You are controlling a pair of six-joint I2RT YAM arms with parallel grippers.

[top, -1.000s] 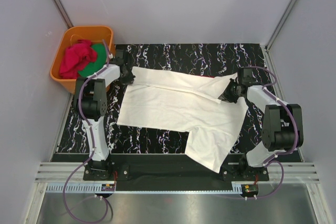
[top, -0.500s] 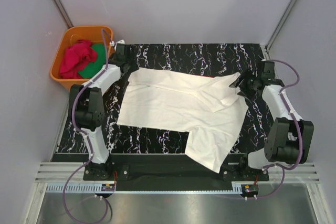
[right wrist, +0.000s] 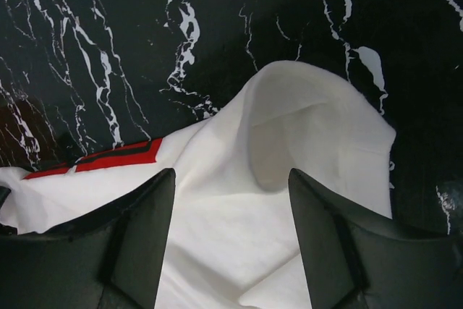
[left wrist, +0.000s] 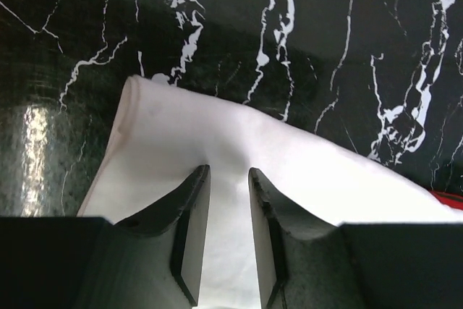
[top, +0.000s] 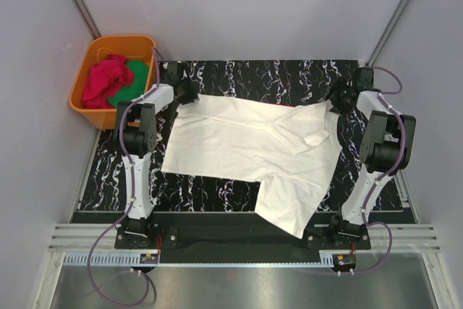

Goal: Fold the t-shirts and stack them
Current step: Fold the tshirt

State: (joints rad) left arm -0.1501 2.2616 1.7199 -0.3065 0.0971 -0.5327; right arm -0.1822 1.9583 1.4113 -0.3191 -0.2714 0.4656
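- The white t-shirt is laid across the black marbled tabletop, partly folded, with one long flap reaching past the near edge between the two arm bases.
- The left hand is held at the shirt's far-left corner. In the left wrist view the left hand is seen with its fingers only slightly parted; white cloth shows through the gap and nothing is pinched.
- The right hand is placed at the far-right corner. In the right wrist view the right hand is spread wide and empty, straddling a raised hump of cloth.
- A red strip with a black edge is seen beside that hump; whether it is the shirt's print or another cloth cannot be told.
- A red garment is bundled with a green cloth in the orange tub at the far left — judged to be folded later.
- Risks are judged as follows:
  - The hump at the right corner is not pressed flat, so the fold there may spring open or crease once more cloth is laid over it.
  - With so narrow a gap on the left, the fabric could be snagged and dragged if that hand is lifted carelessly — the corner would be pulled out of line.
  - The flap overhanging the near edge may catch on the arm bases or tug the shirt askew when the next fold is made.
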